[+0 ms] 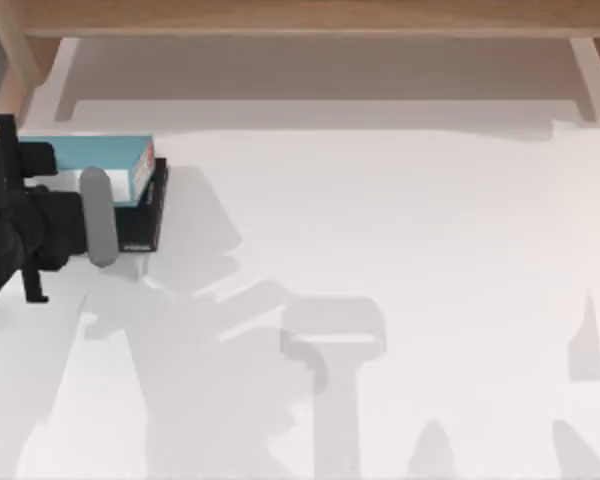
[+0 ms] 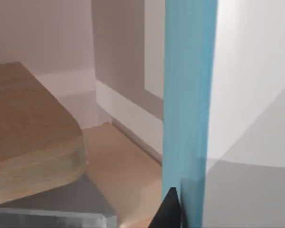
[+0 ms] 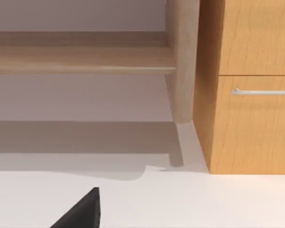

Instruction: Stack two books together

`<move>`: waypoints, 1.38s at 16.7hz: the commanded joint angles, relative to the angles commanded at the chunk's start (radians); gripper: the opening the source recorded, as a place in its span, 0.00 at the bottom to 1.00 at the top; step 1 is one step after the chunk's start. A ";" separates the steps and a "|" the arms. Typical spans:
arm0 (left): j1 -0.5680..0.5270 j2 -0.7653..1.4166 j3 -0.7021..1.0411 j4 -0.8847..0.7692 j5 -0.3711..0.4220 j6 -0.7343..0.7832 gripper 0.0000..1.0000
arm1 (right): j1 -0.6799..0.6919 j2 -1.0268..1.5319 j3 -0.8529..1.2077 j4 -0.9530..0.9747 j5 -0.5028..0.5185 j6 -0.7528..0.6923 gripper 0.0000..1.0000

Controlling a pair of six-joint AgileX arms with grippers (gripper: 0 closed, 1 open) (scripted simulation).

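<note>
The stacking looks all but done; the light-blue book (image 1: 85,165) lies on the black book (image 1: 150,215) at the far left of the white table (image 1: 400,280), and the left gripper (image 1: 100,215) sits at the stack's near edge, whether its fingers clasp the blue cover or have let go I cannot tell. The next move, I judge, calls for release and a clean lift away; the blue book shows white page edges and a red mark, the black one peeks out beneath, slightly offset; the right arm is parked, its fingers' state unclear.
</note>
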 joint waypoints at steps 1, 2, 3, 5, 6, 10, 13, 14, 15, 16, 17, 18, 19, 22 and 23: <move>0.004 -0.005 -0.001 0.001 -0.002 0.001 0.00 | 0.000 0.000 0.000 0.000 0.000 0.000 1.00; 0.004 -0.002 0.000 0.002 -0.001 0.001 0.00 | 0.000 0.000 0.000 0.000 0.000 0.000 1.00; 0.003 0.005 0.005 0.003 -0.001 0.001 0.00 | 0.000 0.000 0.000 0.000 0.000 0.000 1.00; 0.001 0.021 0.014 0.007 0.001 0.001 0.00 | 0.000 0.000 0.000 0.000 0.000 0.000 1.00; 0.001 0.023 0.016 0.007 0.001 0.001 0.00 | 0.000 0.000 0.000 0.000 0.000 0.000 1.00; 0.001 0.023 0.016 0.007 0.001 0.001 0.15 | 0.000 0.000 0.000 0.000 0.000 0.000 1.00; 0.001 0.023 0.016 0.007 0.001 0.001 0.38 | 0.000 0.000 0.000 0.000 0.000 0.000 1.00; 0.001 0.023 0.016 0.007 0.001 0.001 0.45 | 0.000 0.000 0.000 0.000 0.000 0.000 1.00; 0.001 0.023 0.016 0.007 0.001 0.001 0.53 | 0.000 0.000 0.000 0.000 0.000 0.000 1.00; 0.001 0.023 0.016 0.007 0.001 0.001 0.60 | 0.000 0.000 0.000 0.000 0.000 0.000 1.00; 0.001 0.023 0.016 0.007 0.001 0.001 0.68 | 0.000 0.000 0.000 0.000 0.000 0.000 1.00; 0.001 0.023 0.016 0.007 0.001 0.001 0.75 | 0.000 0.000 0.000 0.000 0.000 0.000 1.00; 0.001 0.023 0.016 0.007 0.001 0.001 0.83 | 0.000 0.000 0.000 0.000 0.000 0.000 1.00; 0.001 0.023 0.016 0.007 0.001 0.001 1.00 | 0.000 0.000 0.000 0.000 0.000 0.000 1.00; 0.001 0.023 0.016 0.007 0.001 0.001 1.00 | 0.000 0.000 0.000 0.000 0.000 0.000 1.00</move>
